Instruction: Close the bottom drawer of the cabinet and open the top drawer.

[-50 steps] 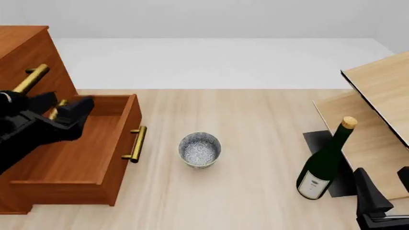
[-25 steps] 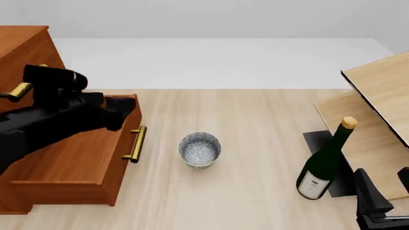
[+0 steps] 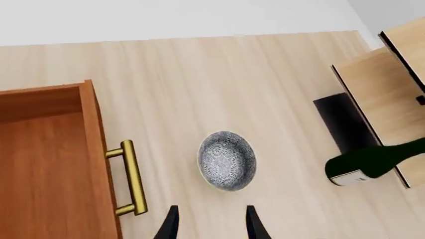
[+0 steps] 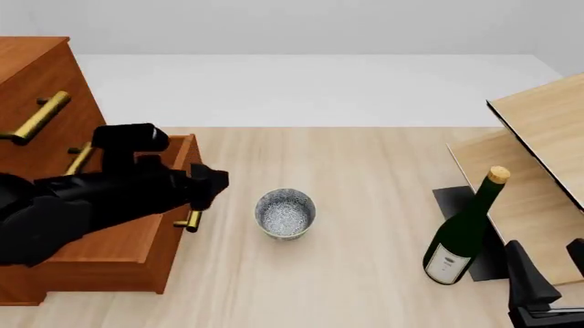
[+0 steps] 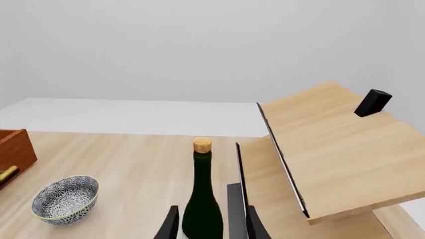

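The cabinet (image 4: 37,68) stands at the table's left. Its top drawer, with a brass handle (image 4: 37,117), is shut. The bottom drawer (image 4: 100,270) is pulled far out; the left wrist view shows its inside (image 3: 47,164) and brass bar handle (image 3: 131,178). My left gripper (image 4: 215,182) is open and empty. It hovers just past the drawer's front, above the handle, with its fingers (image 3: 169,226) pointing down at the table. My right gripper (image 4: 552,268) is open and empty at the near right, in front of the bottle.
A patterned bowl (image 4: 284,213) sits on the table right of the drawer handle, close to my left gripper. A green wine bottle (image 4: 461,236) stands at the right. A pale wood shelf unit (image 4: 538,137) with a black base fills the right edge.
My left arm has swung right, from over the open bottom drawer to just past its front by the handle. The drawers and the right arm have not moved.
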`<state>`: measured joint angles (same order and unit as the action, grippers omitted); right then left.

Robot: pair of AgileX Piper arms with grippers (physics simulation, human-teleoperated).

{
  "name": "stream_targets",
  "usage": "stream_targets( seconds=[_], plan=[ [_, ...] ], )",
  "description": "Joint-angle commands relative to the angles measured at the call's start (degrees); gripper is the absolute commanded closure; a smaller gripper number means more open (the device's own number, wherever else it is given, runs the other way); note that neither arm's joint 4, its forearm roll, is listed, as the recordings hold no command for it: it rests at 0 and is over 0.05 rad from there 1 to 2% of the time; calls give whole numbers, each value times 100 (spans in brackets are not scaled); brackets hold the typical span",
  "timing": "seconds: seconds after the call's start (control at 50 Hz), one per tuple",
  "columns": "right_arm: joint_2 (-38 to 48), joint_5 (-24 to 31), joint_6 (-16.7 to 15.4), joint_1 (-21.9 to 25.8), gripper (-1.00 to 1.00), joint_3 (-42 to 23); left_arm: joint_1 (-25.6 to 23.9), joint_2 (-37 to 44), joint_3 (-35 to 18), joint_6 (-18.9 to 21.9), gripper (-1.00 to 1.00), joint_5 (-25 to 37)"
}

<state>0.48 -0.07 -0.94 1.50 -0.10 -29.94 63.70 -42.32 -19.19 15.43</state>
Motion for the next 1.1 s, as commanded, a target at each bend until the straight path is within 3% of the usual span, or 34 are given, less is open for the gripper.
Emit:
stream_targets(
  seconds=[0.02, 0.12, 0.44, 0.84, 1.0, 1.1],
  plan=[
    [74, -63, 1, 2, -100, -2, -220, 224, 167, -569, -100, -96],
    [114, -99, 8, 5, -100, -1, -375, 315, 347, -1030, -100, -235],
    [62, -46, 30, 10, -100, -1, -494, 563, 818, -1429, -100, -646],
    [88, -71, -10, 13, -100, 1, -357, 844, 1014, -1399, -100, -814],
    [124, -106, -11, 15, -100, 1, -427, 892, 1213, -1631, -100, -1015],
    [130, -113, -6, 14, -100, 0, -299, 997, 1206, -1487, -100, -1014]
  ],
)
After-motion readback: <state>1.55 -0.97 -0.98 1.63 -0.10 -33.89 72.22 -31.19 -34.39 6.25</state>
